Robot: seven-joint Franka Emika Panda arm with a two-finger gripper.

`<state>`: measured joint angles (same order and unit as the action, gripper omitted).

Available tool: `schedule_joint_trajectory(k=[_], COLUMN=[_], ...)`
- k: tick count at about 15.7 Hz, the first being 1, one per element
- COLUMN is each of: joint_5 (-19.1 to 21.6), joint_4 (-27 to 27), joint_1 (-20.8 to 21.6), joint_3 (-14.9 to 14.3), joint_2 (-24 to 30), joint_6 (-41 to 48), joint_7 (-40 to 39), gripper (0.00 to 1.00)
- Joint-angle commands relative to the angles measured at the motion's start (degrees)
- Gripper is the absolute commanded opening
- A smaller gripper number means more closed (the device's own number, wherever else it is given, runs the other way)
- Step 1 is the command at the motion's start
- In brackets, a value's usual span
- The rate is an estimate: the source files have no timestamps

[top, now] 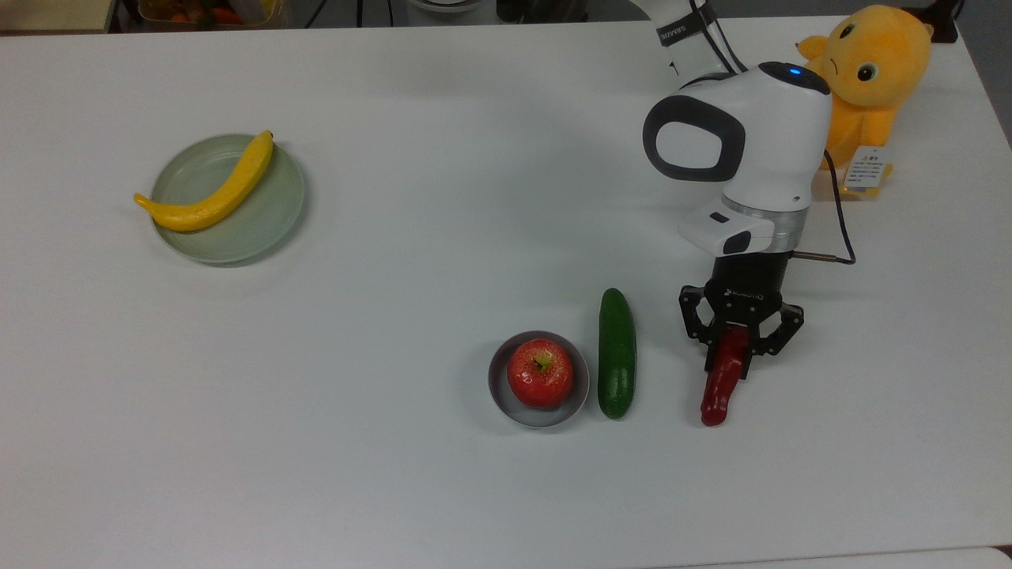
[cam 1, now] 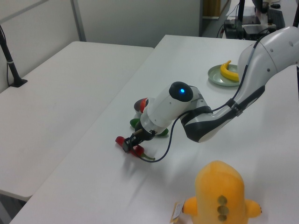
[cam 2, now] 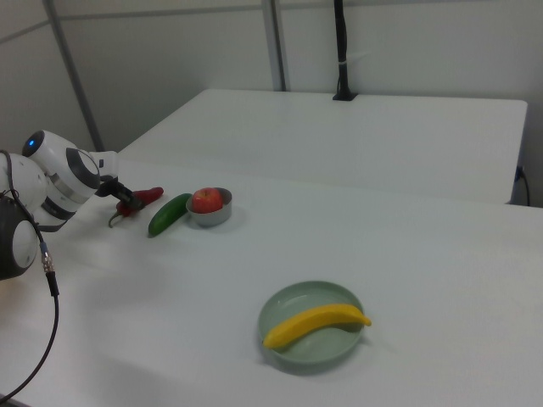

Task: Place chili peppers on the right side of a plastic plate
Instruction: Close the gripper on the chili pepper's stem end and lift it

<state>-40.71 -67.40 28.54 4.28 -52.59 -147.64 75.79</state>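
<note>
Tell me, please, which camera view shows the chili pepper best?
The top view: the chili pepper lies lengthwise in plain sight below the gripper. The left view has it partly behind the gripper; in the right view it lies far off.

my arm [top: 751,142] is glossy white with dark grey joint patches, a blue light on top, a black cable, and a black gripper [top: 739,336].

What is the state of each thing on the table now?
gripper: shut on the chili pepper
chili pepper: lying on the table, gripped near its stem end
plastic plate: holds the banana
banana: lying across the plate
grey bowl: holds the apple
cucumber: lying beside the bowl
</note>
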Motion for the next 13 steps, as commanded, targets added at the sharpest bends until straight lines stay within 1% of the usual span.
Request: schedule_joint_trajectory(k=[1,3,4,5,6,7,8,11,13], joint_5=[-4.5,-4.5,-4.3,-4.3,-3.8,-3.2,-2.7,-2.1,-0.3], joint_4=[-1.5,-2.8,-4.3,-6.5,-9.2,-10.5,-13.0,-20.5,-25.0], joint_1=[-0.7,-1.3,-1.9,-2.4,-2.9,-3.1,-3.2,-4.5,-6.5], joint_3=[1.5,2.2,2.7,3.4,3.7,3.7,3.7,4.1,5.2], joint_2=[1.3,3.7,5.3,7.5,11.0,13.4,15.5,21.8,26.1], joint_6=[-1.3,-1.2,-1.2,-1.2,-1.2,-0.9,-0.8,-0.8,-0.7], joint_7=[1.0,1.0,1.0,0.9,0.9,0.9,0.5,-2.5,-5.2], gripper=[0.10,0.10,0.10,0.10,0.11,0.12,0.12,0.11,0.11])
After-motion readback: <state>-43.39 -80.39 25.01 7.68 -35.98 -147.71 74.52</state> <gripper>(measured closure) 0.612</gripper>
